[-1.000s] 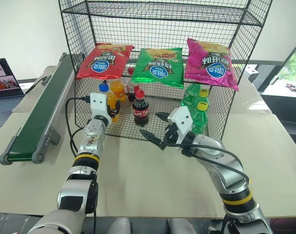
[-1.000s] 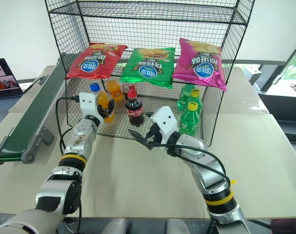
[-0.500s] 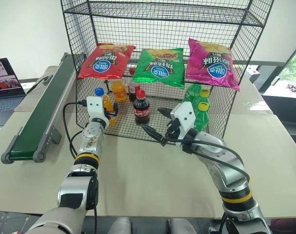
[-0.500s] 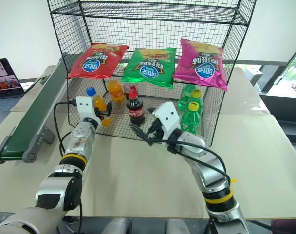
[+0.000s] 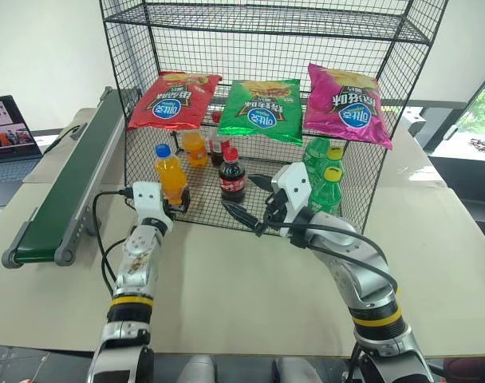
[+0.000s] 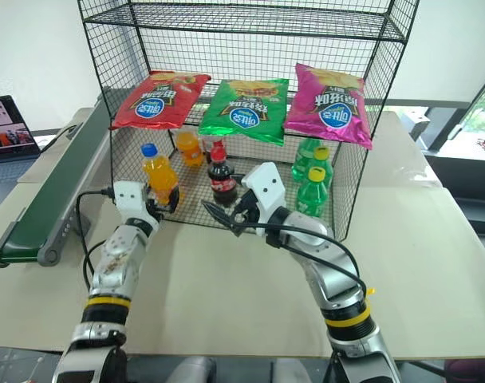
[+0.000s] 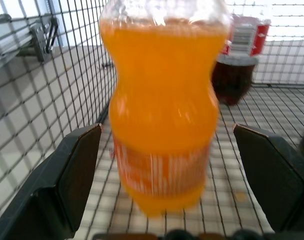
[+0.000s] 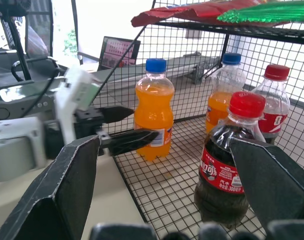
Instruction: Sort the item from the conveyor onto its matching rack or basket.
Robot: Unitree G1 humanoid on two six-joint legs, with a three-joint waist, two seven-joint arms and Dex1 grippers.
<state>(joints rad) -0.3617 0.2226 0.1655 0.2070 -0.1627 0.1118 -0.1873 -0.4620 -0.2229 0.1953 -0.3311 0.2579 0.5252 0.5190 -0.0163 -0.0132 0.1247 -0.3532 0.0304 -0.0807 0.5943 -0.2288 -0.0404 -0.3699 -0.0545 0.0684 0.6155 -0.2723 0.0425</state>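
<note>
Left eye: small clear orange-soda bottle with blue cap [image 5: 170, 173] stood upright on the bottom tier of the tall black wire-mesh rack [image 5: 266, 96], at its left front corner. Left tool [image 5: 179, 206] sat just in front of it, fingers apart, off the bottle. Right tool [image 5: 244, 197] also spread, hovering beside the red-capped dark cola bottle [image 5: 231, 175]. Long dark green conveyor belt [image 5: 67, 185] lay on the beige surface [image 5: 242, 279], left of the rack.

Left wrist: bottle [image 7: 164, 100] stood between the spread fingers [image 7: 72, 175], no contact.

Right wrist: fingers [image 8: 67, 185] wide apart, holding nothing.

The soda bottle [image 5: 170, 173] stands in the rack [image 5: 139, 171], right of the conveyor [image 5: 71, 182].
</note>
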